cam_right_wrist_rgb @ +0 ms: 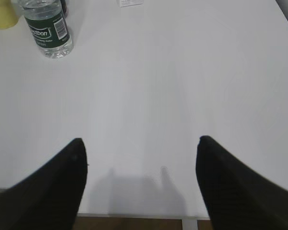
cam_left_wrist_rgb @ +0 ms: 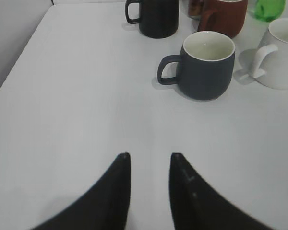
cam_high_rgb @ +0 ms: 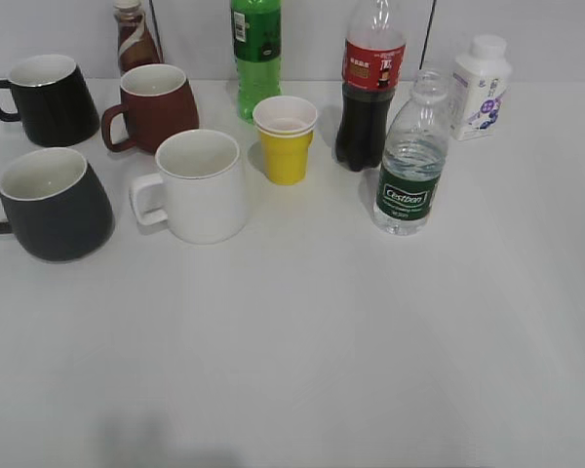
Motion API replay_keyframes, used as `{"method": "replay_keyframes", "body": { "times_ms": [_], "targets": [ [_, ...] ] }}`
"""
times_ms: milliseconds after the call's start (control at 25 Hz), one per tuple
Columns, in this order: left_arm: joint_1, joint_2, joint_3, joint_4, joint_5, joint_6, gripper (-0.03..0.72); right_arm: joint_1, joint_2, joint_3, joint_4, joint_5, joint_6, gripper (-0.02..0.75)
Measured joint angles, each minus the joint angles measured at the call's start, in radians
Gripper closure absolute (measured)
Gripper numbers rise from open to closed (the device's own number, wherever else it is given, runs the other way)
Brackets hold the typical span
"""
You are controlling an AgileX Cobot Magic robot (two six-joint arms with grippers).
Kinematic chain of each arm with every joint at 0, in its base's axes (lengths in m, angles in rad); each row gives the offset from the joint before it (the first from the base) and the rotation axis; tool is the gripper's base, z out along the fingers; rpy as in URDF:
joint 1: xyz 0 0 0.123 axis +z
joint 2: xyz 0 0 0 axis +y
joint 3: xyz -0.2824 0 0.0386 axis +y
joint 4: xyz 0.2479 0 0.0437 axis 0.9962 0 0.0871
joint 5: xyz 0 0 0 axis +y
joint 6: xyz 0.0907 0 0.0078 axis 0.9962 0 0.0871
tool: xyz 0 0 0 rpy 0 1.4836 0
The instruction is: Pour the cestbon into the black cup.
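At the bottom of both wrist views your grippers hold nothing, the right gripper (cam_right_wrist_rgb: 139,143) spread wide, the left gripper (cam_left_wrist_rgb: 150,157) only narrowly parted. Farther up, the cestbon (cam_high_rgb: 409,156) stands right of centre in the exterior view, long axis vertical, uncapped mouth up, so a hard or off-centre grab could spill it, and the white mug (cam_high_rgb: 200,185) may obstruct your path to the black cup (cam_high_rgb: 51,203) at left.

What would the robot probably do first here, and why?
Probably send the right gripper forward to the cestbon. Its jaws are wide open with nothing between them, the bottle stands upright and uncapped on that side, and the black cup waits empty on the far left.
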Motion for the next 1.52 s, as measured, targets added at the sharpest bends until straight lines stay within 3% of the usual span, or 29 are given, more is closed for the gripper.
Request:
{"method": "replay_keyframes", "body": {
  "times_ms": [1280,1400,1520],
  "targets": [
    [0.000,0.003,-0.009,-0.008,-0.016,0.000,0.477,0.000,0.000,0.000,0.000,0.000,0.000,0.209],
    [0.000,0.042,-0.023,-0.013,-0.295,0.000,0.477,0.000,0.000,0.000,0.000,0.000,0.000,0.209],
    [0.000,0.128,-0.007,-0.011,-0.726,0.000,0.477,0.000,0.000,0.000,0.000,0.000,0.000,0.209]
  ]
}}
